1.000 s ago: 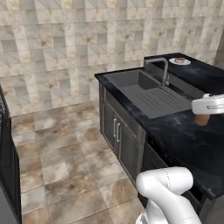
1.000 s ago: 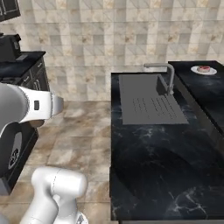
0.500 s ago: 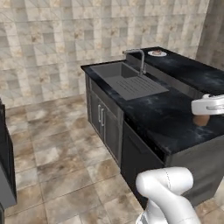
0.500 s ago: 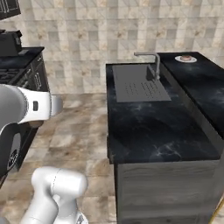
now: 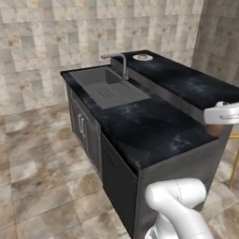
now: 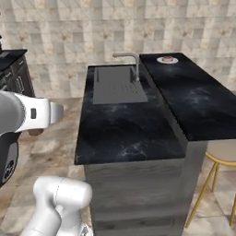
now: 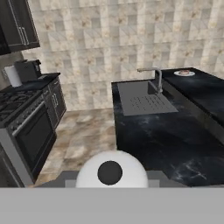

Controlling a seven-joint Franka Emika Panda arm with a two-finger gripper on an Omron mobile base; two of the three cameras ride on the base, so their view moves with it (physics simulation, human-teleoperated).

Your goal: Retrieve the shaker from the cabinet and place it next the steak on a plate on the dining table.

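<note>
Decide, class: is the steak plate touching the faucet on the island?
Apart. The right base view shows the plate on the raised far counter, with bare black marble between it and the faucet.

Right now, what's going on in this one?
The robot's gripper is shut on the shaker, held up beside the near end of the dining table. The plate with the steak sits at the far end of the table's raised part, past the sink. The shaker has not yet been set down next to it, and most of the table's length lies between them.
</note>
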